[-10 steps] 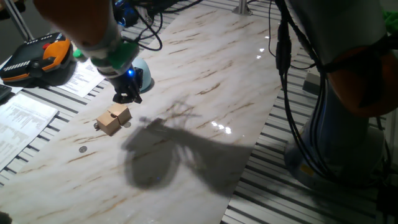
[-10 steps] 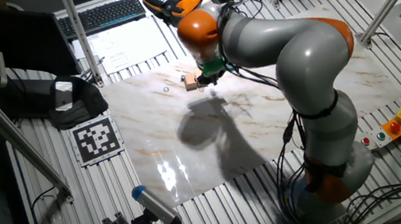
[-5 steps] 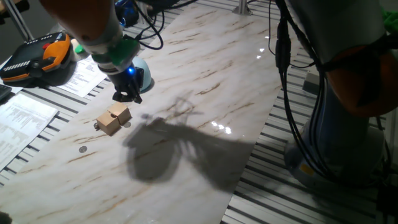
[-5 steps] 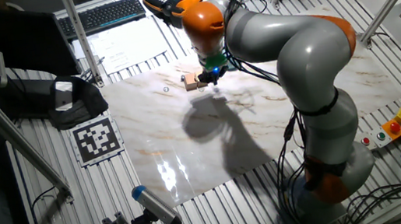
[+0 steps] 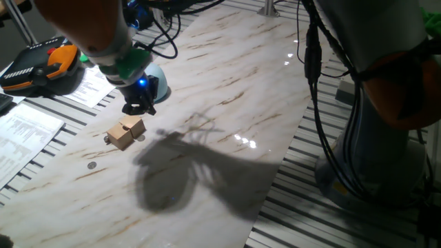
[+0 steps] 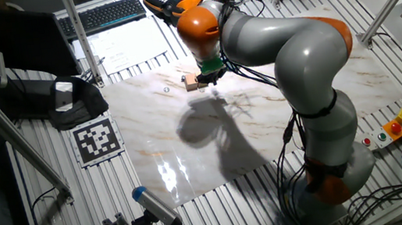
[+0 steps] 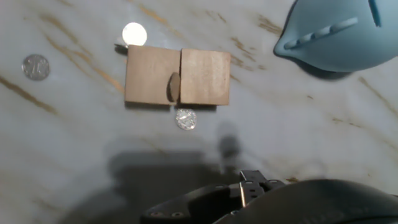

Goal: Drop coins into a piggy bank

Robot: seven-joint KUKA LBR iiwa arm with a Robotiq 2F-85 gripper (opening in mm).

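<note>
Moved: my gripper stayed in place above the wooden cubes.
Grip: empty; cannot tell whether open or shut.
Piggy bank: 2 o'clock of cubes.

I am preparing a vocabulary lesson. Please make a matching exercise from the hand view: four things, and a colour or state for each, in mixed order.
1. piggy bank
2. wooden cubes
3. coin between the cubes
4. coin at far left

a. standing on edge
b. tan, side by side
c. pale blue
d. lying flat, alone on the marble

Pairs: 1-c, 2-b, 3-a, 4-d
</note>
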